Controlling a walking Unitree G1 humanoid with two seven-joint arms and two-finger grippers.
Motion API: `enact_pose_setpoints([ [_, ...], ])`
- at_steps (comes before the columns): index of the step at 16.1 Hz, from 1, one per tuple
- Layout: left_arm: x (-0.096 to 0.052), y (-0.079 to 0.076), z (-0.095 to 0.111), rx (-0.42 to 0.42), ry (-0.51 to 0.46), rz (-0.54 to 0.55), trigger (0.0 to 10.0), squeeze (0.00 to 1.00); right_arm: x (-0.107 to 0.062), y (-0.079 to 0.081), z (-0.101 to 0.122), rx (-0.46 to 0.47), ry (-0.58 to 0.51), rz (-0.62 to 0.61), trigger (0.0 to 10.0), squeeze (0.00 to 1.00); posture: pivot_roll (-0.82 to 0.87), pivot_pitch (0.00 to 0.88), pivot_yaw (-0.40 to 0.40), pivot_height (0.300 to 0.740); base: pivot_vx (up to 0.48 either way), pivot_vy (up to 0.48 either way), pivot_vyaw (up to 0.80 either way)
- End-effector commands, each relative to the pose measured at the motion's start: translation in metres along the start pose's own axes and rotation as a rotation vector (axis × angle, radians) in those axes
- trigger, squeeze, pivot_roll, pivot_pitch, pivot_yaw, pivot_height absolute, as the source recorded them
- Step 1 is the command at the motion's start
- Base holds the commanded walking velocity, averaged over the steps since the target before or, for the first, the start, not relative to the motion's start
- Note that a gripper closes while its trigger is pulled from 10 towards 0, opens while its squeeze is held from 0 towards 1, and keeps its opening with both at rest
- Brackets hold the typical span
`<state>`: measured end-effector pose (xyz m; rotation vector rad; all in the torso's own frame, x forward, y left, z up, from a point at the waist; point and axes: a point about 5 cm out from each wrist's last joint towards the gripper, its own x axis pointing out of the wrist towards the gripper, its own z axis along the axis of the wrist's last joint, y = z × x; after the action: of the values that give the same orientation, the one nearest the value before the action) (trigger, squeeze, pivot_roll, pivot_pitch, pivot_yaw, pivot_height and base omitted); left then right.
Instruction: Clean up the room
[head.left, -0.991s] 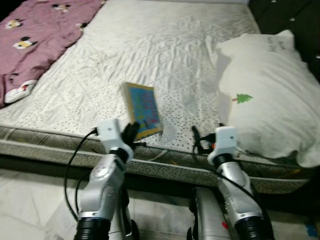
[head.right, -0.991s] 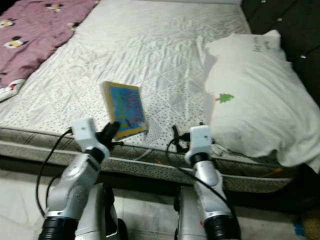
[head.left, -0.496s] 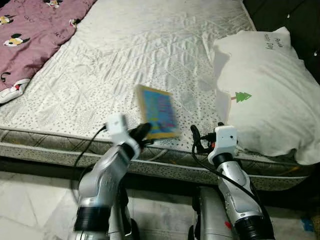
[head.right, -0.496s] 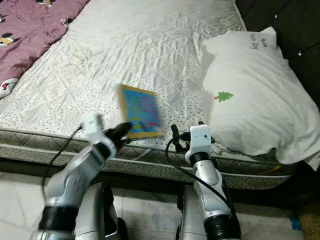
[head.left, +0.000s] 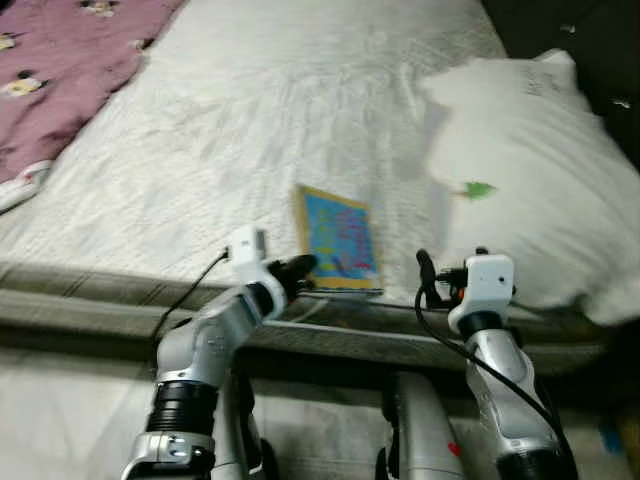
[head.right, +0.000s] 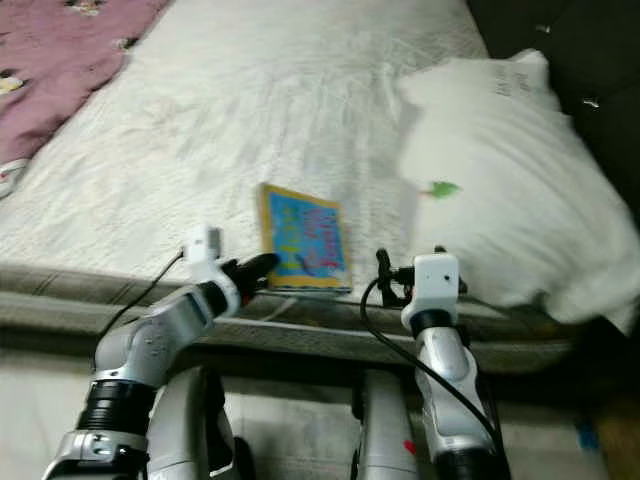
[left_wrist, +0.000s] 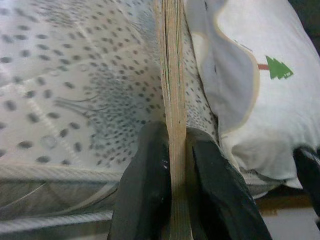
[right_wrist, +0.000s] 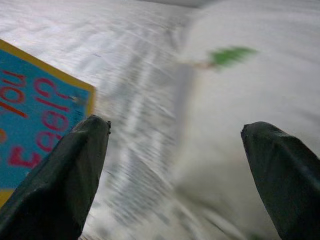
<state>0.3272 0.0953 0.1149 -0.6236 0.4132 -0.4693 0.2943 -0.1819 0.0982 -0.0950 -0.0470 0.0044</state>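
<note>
A thin book (head.left: 339, 238) with a blue cover and yellow border is held over the near edge of the white mattress (head.left: 250, 130). My left gripper (head.left: 300, 269) is shut on the book's near edge; in the left wrist view both black fingers (left_wrist: 150, 180) press the book, seen edge-on. My right gripper (head.left: 428, 280) hangs open just right of the book, in front of the white pillow (head.left: 520, 170). In the right wrist view its fingertips (right_wrist: 70, 165) stand wide apart, with the book's cover (right_wrist: 35, 120) to one side.
A white pillow with a small green tree print (head.right: 436, 187) lies at the right of the bed. A pink patterned blanket (head.left: 60, 70) covers the far left. The mattress's quilted side and pale floor tiles (head.left: 70, 400) run below.
The view has shifted and blurred. My left gripper has carried the book to the right, closer to the right gripper. The right gripper stays open.
</note>
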Motion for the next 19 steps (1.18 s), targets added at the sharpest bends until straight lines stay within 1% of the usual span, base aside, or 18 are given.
enact_pose_setpoints([
  [1,0.005,-0.008,-0.004,-0.005,0.036,-0.041,10.0,0.0,-0.005,-0.007,-0.002,-0.003,0.014,-0.014,10.0,0.0,-0.15,0.163,0.017,0.549,0.0,0.0,-0.8],
  [2,0.005,-0.007,-0.003,-0.004,0.035,-0.043,10.0,0.0,-0.011,-0.01,-0.003,-0.016,0.017,-0.013,10.0,0.0,-0.15,0.167,0.013,0.549,0.0,0.0,-0.8],
  [3,0.004,-0.003,0.0,0.012,0.033,-0.039,10.0,0.0,-0.021,-0.014,-0.004,-0.04,0.029,-0.007,10.0,0.0,-0.16,0.173,0.009,0.549,0.0,0.0,0.0],
  [4,0.003,0.0,0.002,0.003,0.033,-0.043,10.0,0.0,-0.028,-0.018,-0.005,-0.051,0.045,-0.006,10.0,0.0,-0.16,0.176,0.008,0.549,0.0,0.0,0.0],
  [5,0.002,0.002,0.002,-0.013,0.035,-0.053,10.0,0.0,-0.032,-0.021,-0.006,-0.057,0.053,-0.006,10.0,0.0,-0.16,0.176,0.008,0.549,0.0,0.0,0.0],
  [7,0.001,0.007,0.004,-0.048,0.051,-0.063,10.0,0.0,-0.049,-0.024,-0.008,-0.082,0.086,0.027,10.0,0.0,-0.18,0.188,0.007,0.549,0.0,0.0,0.0],
  [8,0.002,0.007,0.004,-0.055,0.051,-0.065,10.0,0.0,-0.05,-0.024,-0.009,-0.086,0.09,0.031,10.0,0.0,-0.18,0.188,0.007,0.549,0.0,0.0,0.0],
  [9,0.002,0.006,0.004,-0.101,0.055,-0.087,10.0,0.0,-0.055,-0.027,-0.009,-0.093,0.099,0.033,10.0,0.0,-0.19,0.194,0.007,0.549,0.0,0.0,0.0],
  [11,0.004,0.008,0.0,-0.18,0.074,-0.119,10.0,0.0,-0.059,-0.03,-0.007,-0.101,0.108,0.031,10.0,0.0,-0.2,0.197,0.007,0.549,0.0,0.0,0.0],
  [12,0.005,0.015,-0.005,-0.199,0.09,-0.098,10.0,0.0,-0.06,-0.031,-0.005,-0.109,0.111,0.034,10.0,0.0,-0.2,0.197,0.008,0.549,0.0,0.0,0.0],
  [13,0.004,0.026,-0.007,-0.199,0.102,-0.058,10.0,0.0,-0.063,-0.034,-0.004,-0.132,0.113,0.047,10.0,0.0,-0.21,0.198,0.009,0.549,0.0,0.0,0.0],
  [14,0.001,0.038,-0.007,-0.182,0.109,-0.011,10.0,0.0,-0.068,-0.042,-0.005,-0.16,0.126,0.05,10.0,0.0,-0.22,0.201,0.009,0.549,0.0,0.0,0.0],
  [16,-0.004,0.056,0.004,-0.161,0.098,0.043,10.0,0.0,-0.076,-0.06,-0.009,-0.202,0.159,0.025,10.0,0.0,-0.22,0.204,0.007,0.549,0.0,0.0,0.0],
  [18,-0.004,0.06,0.01,-0.155,0.092,0.04,10.0,0.0,-0.075,-0.061,-0.008,-0.207,0.161,0.019,10.0,0.0,-0.23,0.206,0.005,0.549,0.0,0.0,0.0],
  [19,-0.004,0.064,0.014,-0.138,0.098,0.047,10.0,0.0,-0.072,-0.058,-0.006,-0.203,0.152,0.022,10.0,0.0,-0.23,0.204,0.006,0.549,0.0,0.0,0.0],
])
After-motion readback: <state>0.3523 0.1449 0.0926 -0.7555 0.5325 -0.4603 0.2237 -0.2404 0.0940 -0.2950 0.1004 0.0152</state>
